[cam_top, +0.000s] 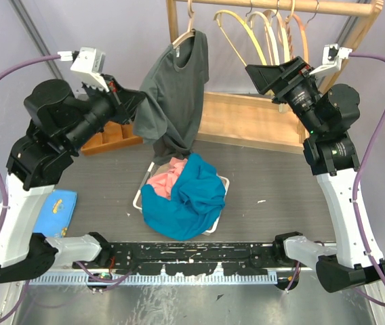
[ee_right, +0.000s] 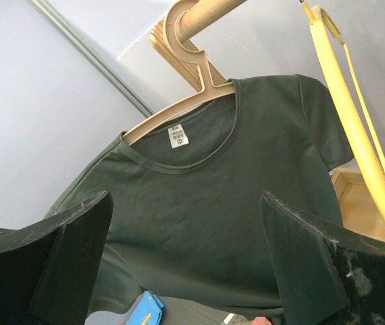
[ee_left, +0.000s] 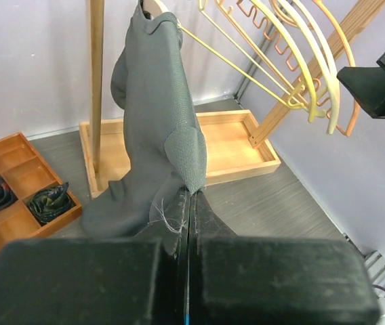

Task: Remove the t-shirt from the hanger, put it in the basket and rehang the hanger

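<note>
Top view: dark grey-green cotton t-shirt (cam_top: 175, 95) on beige plastic hanger (cam_top: 187, 35), on wooden rail (cam_top: 280, 5); L edge drawn twd left gripper (cam_top: 135, 101).
Left wrist: left gripper (ee_left: 190, 203) clamped on shirt fabric.
Right wrist: right gripper (ee_right: 189, 237) spread wide, holding nothing, facing shirt front; collar sits on hanger.
Progress: grip made; shirt not yet off, pull-off remains.

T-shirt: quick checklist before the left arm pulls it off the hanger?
1. Grip: left gripper shut on t-shirt fabric: ok.
2. Support: right gripper open, facing the shirt, holding nothing: ok.
3. Anchor: hanger hooked on the rail: ok.
4. Collar free of the hanger: not ok, it hangs there.
5. Neighbour: yellow hanger clear of the sleeve: cannot tell.
</note>
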### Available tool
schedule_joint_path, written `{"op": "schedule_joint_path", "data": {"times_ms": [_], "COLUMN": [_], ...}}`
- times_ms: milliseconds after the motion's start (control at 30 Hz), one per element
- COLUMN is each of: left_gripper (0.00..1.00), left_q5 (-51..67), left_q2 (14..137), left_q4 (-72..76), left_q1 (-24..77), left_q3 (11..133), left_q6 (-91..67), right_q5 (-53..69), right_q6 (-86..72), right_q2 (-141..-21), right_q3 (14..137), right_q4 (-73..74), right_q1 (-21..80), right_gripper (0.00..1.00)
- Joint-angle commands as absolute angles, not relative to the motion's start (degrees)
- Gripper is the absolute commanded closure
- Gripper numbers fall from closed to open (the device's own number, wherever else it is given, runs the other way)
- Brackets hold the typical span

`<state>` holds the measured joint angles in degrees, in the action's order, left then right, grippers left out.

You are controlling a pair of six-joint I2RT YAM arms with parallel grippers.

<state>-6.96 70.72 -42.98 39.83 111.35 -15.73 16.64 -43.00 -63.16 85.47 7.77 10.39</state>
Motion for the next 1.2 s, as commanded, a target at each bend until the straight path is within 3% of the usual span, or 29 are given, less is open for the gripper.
{"op": "schedule_joint_path", "data": {"times_ms": [0,733,1167], "left_gripper": [1.00,1.00,1.00], "left_q5": [-5.44,-6.32,-7.65], "left_q2": [66.90,62.35,66.42], "left_q4": [-39.70,-38.32,-35.52], "left_q1": [39.63,39.64,39.62], "left_q3": [108.93,100.12,92.11], "left_q6": [-16.73,-19.35,-21.87], "right_q5": [16.90,16.70,16.85], "right_q6": [-43.33,-43.35,-43.08], "right_q2": [-62.59,-63.11,-63.05], "right_q3": [85.63,85.99,86.17], "right_q4": [4.30,4.31,4.81], "right_q1": [10.57,10.66,10.64], "right_gripper": [0.06,0.06,0.06]}}
